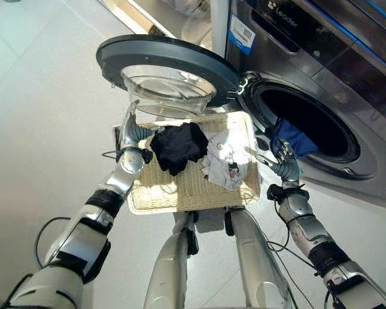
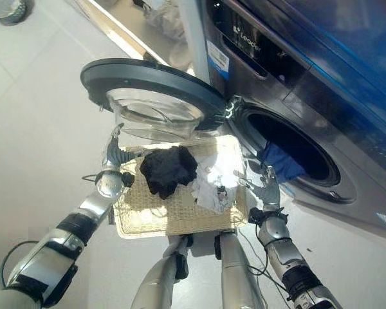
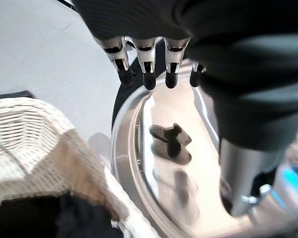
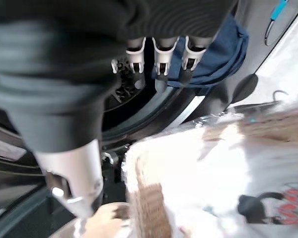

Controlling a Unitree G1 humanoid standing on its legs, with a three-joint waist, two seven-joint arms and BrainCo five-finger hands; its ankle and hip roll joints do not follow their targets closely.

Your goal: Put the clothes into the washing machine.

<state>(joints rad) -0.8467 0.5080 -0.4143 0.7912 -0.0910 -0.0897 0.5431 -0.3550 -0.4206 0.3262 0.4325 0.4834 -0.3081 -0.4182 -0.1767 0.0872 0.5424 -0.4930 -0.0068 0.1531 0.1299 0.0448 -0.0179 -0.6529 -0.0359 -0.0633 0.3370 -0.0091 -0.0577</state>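
- Wicker basket (image 1: pixel 180 193), pale and rectangular, sits raised above the floor (image 1: pixel 45 96) in the left eye view, just before the washer (image 1: pixel 347 84). A black garment (image 1: pixel 177 147) lies heaped in its left part, and a white garment (image 1: pixel 226 158) lies crumpled beside it on the right, the two touching. The round door (image 1: pixel 167 61) stands swung wide open above the basket's far edge, its clear glass bowl facing down. A blue garment (image 1: pixel 293 136) hangs over the lower left lip of the drum opening (image 1: pixel 315 122), partly inside. The left hand (image 1: pixel 130 134) is at the basket's left rim, fingers straight and pointing up towards the door, holding nothing. The right hand (image 1: pixel 284 161) is just past the basket's right rim, fingers spread apart, right below the blue garment; whether it touches the cloth I cannot tell.
- Right eye view: the same scene. The left hand (image 2: pixel 113 153) is loose and empty by the basket (image 2: pixel 148 212); the right hand (image 2: pixel 265 183) is splayed beside the blue garment (image 2: pixel 280 161).
- Left wrist view: the left hand's dark-tipped fingers (image 3: pixel 148 74) reach out straight in a row, apart from everything, towards the door's shiny glass (image 3: pixel 174 163). A corner of the basket (image 3: pixel 35 144) and a patch of black garment (image 3: pixel 35 218) show close by.
- Right wrist view: the right hand's fingers (image 4: pixel 161 64) are straight and grip nothing, pointing at the blue garment (image 4: pixel 223 49) on the drum's rim. The white garment (image 4: pixel 238 178) and a strip of wicker (image 4: pixel 149 208) show near.
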